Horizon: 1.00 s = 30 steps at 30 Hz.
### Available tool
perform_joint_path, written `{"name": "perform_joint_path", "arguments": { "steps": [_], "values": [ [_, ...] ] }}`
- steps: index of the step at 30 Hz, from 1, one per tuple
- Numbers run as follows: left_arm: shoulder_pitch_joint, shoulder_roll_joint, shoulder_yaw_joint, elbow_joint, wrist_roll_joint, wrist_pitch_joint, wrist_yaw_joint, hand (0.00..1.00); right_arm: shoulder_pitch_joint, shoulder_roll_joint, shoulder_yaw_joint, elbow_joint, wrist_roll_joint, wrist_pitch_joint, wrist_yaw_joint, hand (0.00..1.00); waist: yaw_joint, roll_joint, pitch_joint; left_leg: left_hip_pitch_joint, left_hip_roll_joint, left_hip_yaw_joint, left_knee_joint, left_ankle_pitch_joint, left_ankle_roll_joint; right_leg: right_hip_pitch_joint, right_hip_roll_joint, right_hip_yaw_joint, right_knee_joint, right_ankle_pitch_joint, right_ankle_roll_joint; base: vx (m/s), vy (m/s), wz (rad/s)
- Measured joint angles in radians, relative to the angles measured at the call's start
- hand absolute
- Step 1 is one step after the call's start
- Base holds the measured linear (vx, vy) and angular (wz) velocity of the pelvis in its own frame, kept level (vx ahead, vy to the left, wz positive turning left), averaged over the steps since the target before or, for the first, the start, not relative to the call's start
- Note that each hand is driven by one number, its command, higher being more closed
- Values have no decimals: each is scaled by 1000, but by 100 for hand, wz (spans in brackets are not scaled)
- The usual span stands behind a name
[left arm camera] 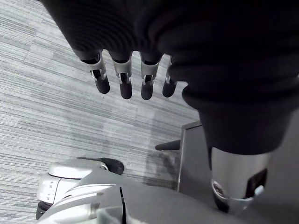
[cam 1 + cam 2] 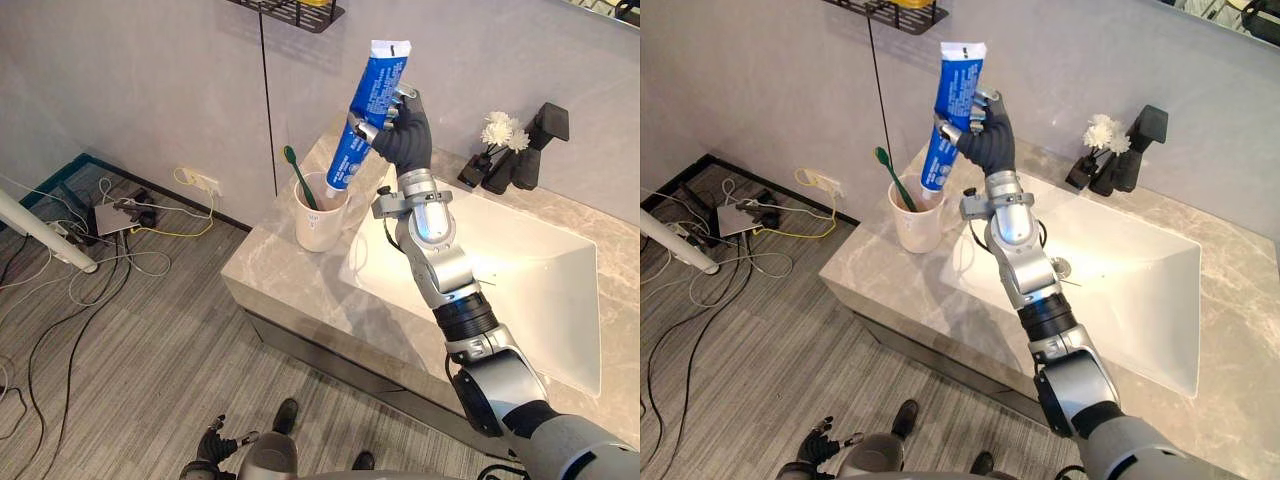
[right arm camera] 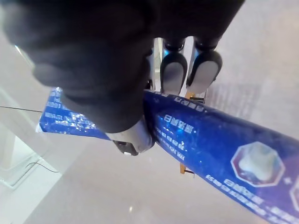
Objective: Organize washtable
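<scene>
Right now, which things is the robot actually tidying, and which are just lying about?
Job: blue toothpaste tube, gripped by the right hand; white cup below it; green toothbrush standing in the cup; washtable.
Lying about: white flowers, black tap, wall shelf, floor cables. Left hand hangs idle.

Soft, even light fills the room, brightest on the white sink (image 2: 540, 290) at 3 o'clock, which washes out pale, dimmer over the floor (image 2: 150, 330) at 8 o'clock, with a glossy sheen along the close-up toothpaste tube (image 3: 210, 144).
</scene>
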Motion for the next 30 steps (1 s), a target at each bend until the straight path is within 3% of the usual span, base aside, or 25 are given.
{"name": "perform_joint_path", "arguments": {
  "steps": [28,30],
  "values": [
    [-3,0,-17,0,-30,1,7,0,-4,4,69,70,0,5,23,100,1,13,13,-1,2,5,0,0,0,-3,1,3,0,1,-1,-1,0,0],
    [-3,0,-19,0,-30,1,8,0,-4,6,79,79,-10,22,32,100,1,15,13,-2,1,2,0,0,0,-2,1,1,0,1,-1,0,0,4]
  ]
}}
